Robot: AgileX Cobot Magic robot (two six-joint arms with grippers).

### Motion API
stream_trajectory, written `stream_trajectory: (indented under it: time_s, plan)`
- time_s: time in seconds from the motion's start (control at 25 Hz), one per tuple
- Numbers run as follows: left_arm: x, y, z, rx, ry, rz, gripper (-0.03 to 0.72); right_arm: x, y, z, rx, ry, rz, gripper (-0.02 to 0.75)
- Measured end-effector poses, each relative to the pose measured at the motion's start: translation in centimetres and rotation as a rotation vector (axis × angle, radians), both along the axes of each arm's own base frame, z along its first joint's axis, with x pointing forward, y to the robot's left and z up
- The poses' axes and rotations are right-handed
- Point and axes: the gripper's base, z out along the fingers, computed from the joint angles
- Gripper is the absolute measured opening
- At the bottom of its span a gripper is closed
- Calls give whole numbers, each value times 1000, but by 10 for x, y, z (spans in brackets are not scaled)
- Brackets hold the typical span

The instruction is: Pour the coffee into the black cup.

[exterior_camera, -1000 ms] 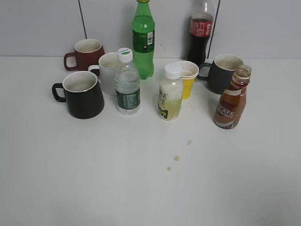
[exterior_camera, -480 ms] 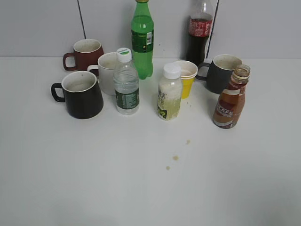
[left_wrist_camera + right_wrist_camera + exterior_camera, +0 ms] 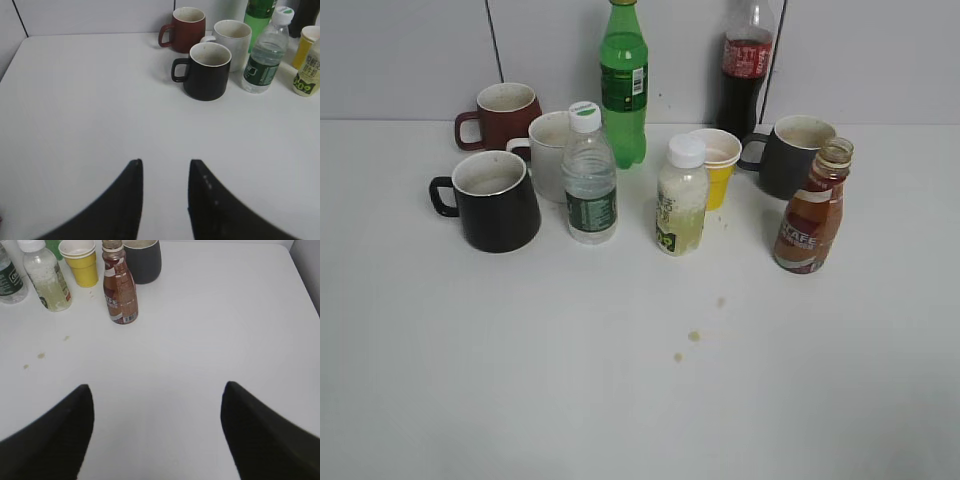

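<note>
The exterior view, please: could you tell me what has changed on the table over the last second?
Nothing visibly changed beyond a slight shift of the whole picture. The coffee bottle stands upright and uncapped by the grey mug, the black cup sits at the left, and neither is held. No tool appears in this view.

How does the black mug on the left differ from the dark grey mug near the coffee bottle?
The black cup is glossy; the dark grey mug looks matte. The black cup stands on the left beside the water bottle, the grey mug on the right behind the coffee. The black cup flares slightly at its base; the grey mug does not visibly. Both stand upright, handles pointing left in the exterior view.
</note>
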Motion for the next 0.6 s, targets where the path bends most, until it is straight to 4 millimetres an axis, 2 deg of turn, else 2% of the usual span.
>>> stream_trajectory:
  time_s: [0.6]
  plan:
    - [0,0,0,0,0,0,241,0,0,0,2,0,0,592]
